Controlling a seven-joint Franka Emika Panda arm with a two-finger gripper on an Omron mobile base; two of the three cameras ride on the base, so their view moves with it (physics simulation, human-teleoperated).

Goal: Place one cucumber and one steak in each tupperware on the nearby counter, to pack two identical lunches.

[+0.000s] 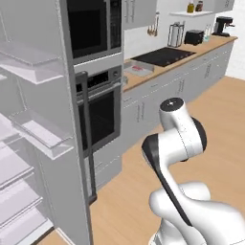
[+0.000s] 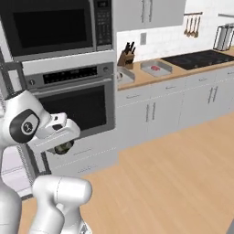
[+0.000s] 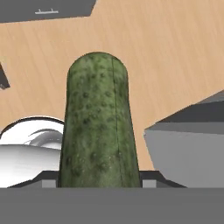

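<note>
Gripper: in your right base view the gripper (image 2: 64,147) hangs low in front of the oven, under the white hand, and it pinches a cucumber; in the hand view its jaws sit on either side of the cucumber's base.
Cucumber: you see the cucumber (image 3: 99,124) rising straight up between the jaws in the hand view, its rounded end pointing away from the hand, out over the wooden floor (image 3: 166,52). In the right base view it shows as a dark green lump (image 2: 62,148) just below the hand.
Oven: the oven (image 2: 75,103) stands right behind the gripper, with the microwave (image 2: 52,27) stacked above it.
Fridge: in your left base view the open fridge (image 1: 33,139) with its clear shelves stands at the left, nearer than the oven.
Counter: the counter (image 2: 137,81) runs to the right of the oven, well apart from the gripper.
Tupperware: one tray (image 2: 156,68) lies on the counter between the knife block (image 2: 126,57) and the stovetop (image 2: 201,58); a second tray (image 2: 124,75) lies at the counter's near end, beside the oven column.
Steak: a red steak (image 2: 155,68) lies inside the farther tray; you cannot tell what the nearer tray holds.
</note>
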